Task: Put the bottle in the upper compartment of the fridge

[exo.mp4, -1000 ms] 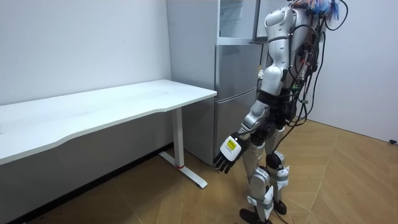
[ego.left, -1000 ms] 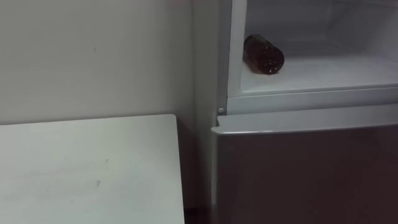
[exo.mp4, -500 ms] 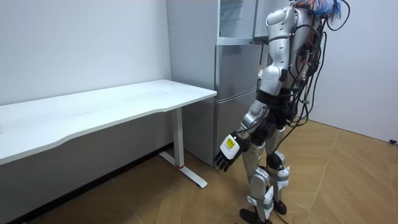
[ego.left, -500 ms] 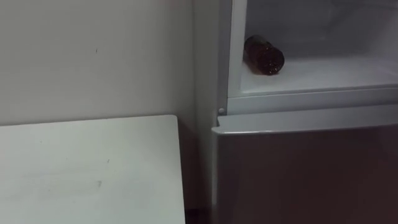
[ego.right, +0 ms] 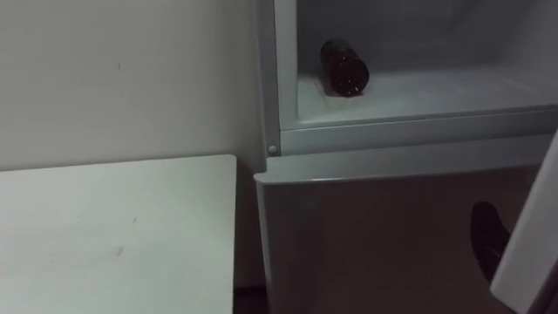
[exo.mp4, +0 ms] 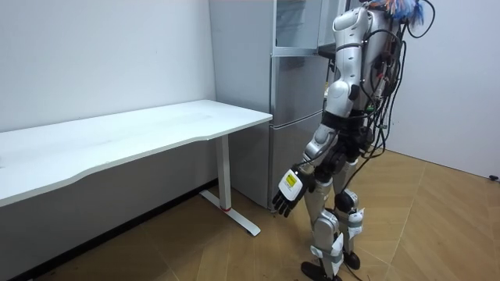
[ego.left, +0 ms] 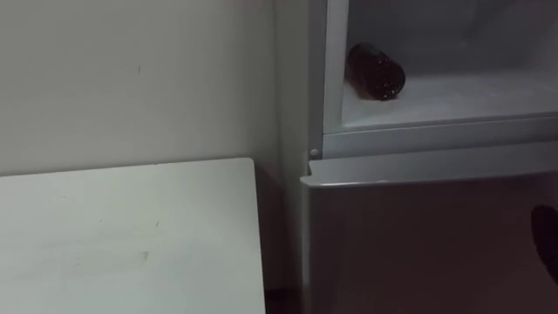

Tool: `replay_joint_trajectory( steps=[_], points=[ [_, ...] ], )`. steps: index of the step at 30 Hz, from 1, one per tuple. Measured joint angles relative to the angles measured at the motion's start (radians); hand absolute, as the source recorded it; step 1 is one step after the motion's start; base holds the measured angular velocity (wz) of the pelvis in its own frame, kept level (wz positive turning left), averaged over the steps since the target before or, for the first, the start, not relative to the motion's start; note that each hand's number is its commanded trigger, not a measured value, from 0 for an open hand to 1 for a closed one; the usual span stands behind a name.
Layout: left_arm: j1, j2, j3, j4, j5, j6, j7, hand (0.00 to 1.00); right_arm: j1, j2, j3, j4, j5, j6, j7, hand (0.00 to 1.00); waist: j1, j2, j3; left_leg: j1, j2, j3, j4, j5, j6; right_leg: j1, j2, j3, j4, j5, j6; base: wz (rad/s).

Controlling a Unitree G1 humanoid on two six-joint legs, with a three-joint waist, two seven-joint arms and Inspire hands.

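Eye views: dark bottle (ego.left: 377, 71) lies on its side in the upper fridge (ego.left: 436, 138), near the left wall, label too dim to read, bare shelf to its right. Table (ego.left: 131, 235) edge sits just beside the fridge's side. Room view: left hand (exo.mp4: 287, 191) hangs by the thigh, fingers slack, holding nothing.

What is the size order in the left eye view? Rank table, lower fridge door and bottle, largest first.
1. Table and lower fridge door: they cover about the same area, both cut off by the edges, so unranked.
2. Bottle, lying in the upper fridge: clearly smallest.
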Motion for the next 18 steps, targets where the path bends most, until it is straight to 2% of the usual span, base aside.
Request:
replay_joint_trajectory(
  steps=[14, 18],
  points=[
    [-0.017, 0.003, -0.021, 0.036, 0.001, 0.002, -0.019, 0.00, 0.001, 0.000, 0.003, 0.000, 0.000, 0.001, 0.011, 0.00, 0.001, 0.000, -0.0004, -0.003, 0.001, 0.002, 0.000, 0.000, 0.000, -0.008, 0.001, 0.000, -0.005, 0.000, 0.000, 0.00],
    [-0.020, 0.007, -0.021, 0.037, 0.002, 0.005, -0.036, 0.00, 0.008, 0.000, 0.004, 0.010, 0.000, 0.001, 0.042, 0.00, 0.001, -0.002, -0.0009, -0.002, 0.001, 0.002, 0.002, 0.000, 0.000, -0.001, 0.001, 0.002, -0.006, 0.001, 0.000, -0.02]
  ],
)
